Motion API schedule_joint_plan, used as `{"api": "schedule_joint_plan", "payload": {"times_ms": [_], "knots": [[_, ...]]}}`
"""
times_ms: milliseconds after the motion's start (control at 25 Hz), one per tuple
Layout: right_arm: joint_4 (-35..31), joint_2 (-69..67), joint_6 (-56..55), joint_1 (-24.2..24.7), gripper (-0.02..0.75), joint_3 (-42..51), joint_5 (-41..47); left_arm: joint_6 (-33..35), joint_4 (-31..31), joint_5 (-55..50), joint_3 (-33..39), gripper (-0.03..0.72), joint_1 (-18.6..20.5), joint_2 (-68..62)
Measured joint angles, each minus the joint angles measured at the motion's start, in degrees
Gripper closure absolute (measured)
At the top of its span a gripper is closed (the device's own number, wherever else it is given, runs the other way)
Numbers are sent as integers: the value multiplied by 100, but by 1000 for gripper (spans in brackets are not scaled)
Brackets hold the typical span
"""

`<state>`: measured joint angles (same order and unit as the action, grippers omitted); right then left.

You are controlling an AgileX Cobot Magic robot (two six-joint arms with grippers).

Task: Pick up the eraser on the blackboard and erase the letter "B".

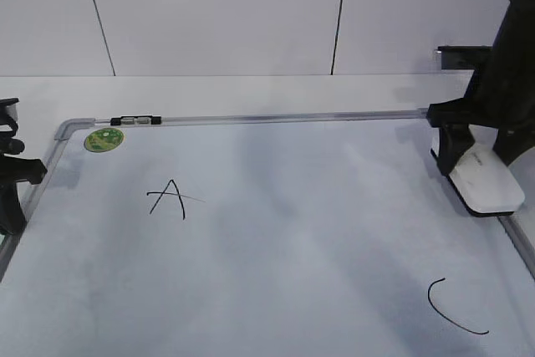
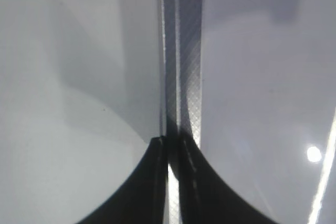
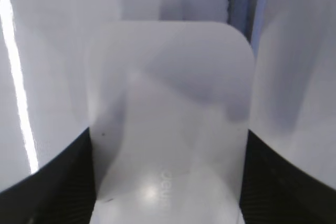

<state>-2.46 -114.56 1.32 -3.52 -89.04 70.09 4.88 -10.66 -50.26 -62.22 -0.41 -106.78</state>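
Observation:
The blackboard (image 1: 292,232) lies flat, a white board in a grey frame. No letter "B" shows on it; only a black "A" (image 1: 170,198) and a black "C" (image 1: 451,307) are visible. The white eraser (image 1: 485,177) sits at the board's right edge, between the fingers of my right gripper (image 1: 481,160). In the right wrist view the eraser (image 3: 168,103) fills the space between the two fingers of the right gripper (image 3: 168,182), which touch its sides. My left gripper (image 1: 12,206) is shut and empty over the board's left frame; it also shows in the left wrist view (image 2: 173,145).
A round green sticker (image 1: 104,139) sits at the board's far left corner. A small black clip (image 1: 135,120) is on the far frame rail. The board frame (image 2: 184,77) runs under the left gripper. A white wall stands behind the table.

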Motion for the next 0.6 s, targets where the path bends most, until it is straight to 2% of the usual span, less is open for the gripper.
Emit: {"api": "schedule_joint_plan", "payload": {"times_ms": [600], "knots": [[10,-324,10,0,224,0,-27,0,0,-10,0,664,0,0]]}}
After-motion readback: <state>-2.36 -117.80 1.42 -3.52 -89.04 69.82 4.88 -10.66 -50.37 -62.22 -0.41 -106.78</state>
